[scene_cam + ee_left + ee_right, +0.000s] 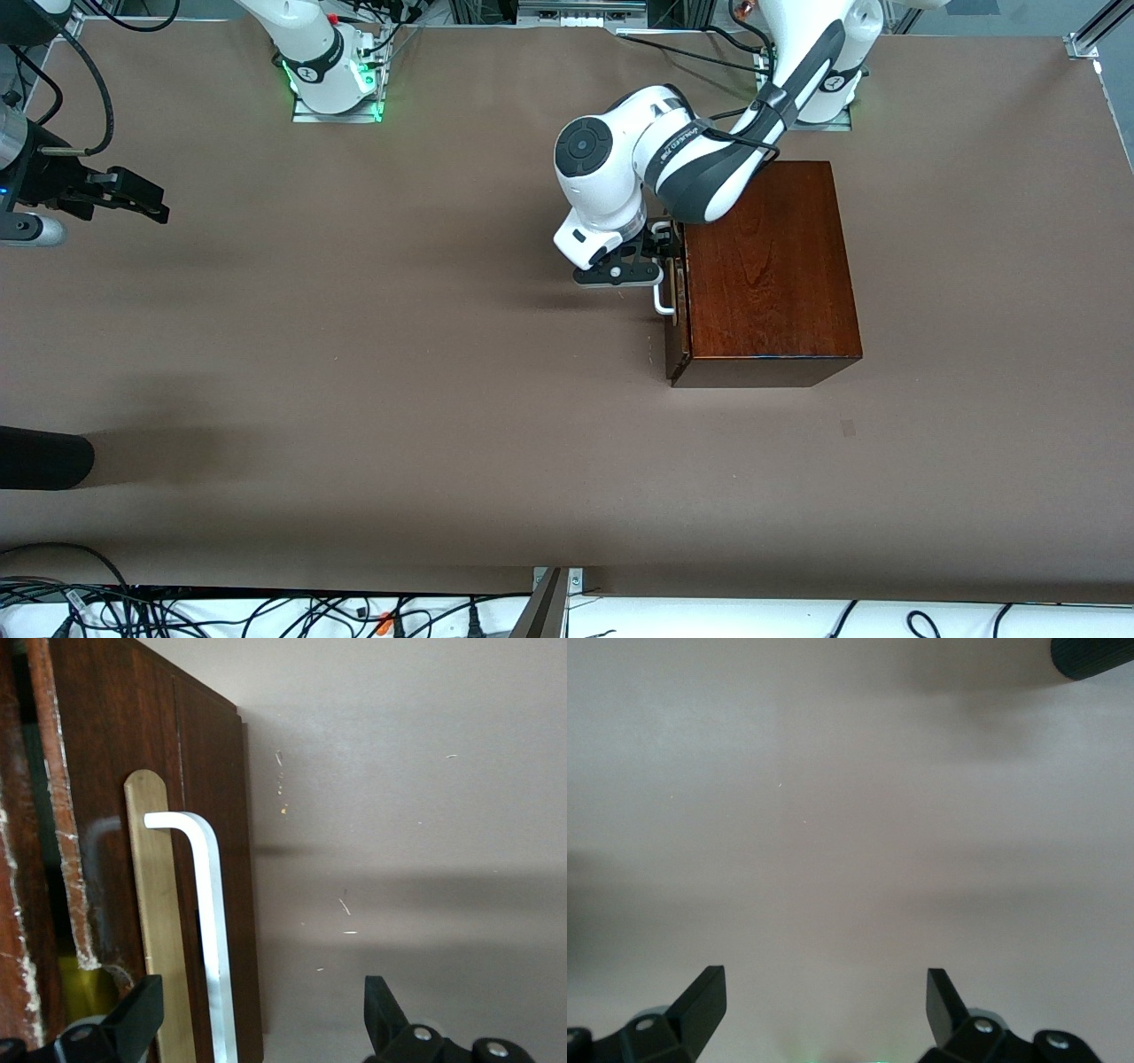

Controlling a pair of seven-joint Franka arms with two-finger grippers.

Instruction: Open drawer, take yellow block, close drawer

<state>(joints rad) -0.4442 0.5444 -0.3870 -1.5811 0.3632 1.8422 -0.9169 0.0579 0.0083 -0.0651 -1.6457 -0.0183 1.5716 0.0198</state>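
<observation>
The reddish-brown wooden box stands near the left arm's base. The drawer, with its dark front and white bar handle, faces the right arm's end of the table. A narrow dark gap runs beside the front, and a bit of the yellow block shows through it. My left gripper is open at the drawer front, its fingers on either side of the handle without touching it. My right gripper waits open over bare table at the right arm's end.
A black rounded object lies at the table's edge at the right arm's end, nearer to the front camera than my right gripper. The brown table top spreads wide in front of the drawer. Cables lie along the front edge.
</observation>
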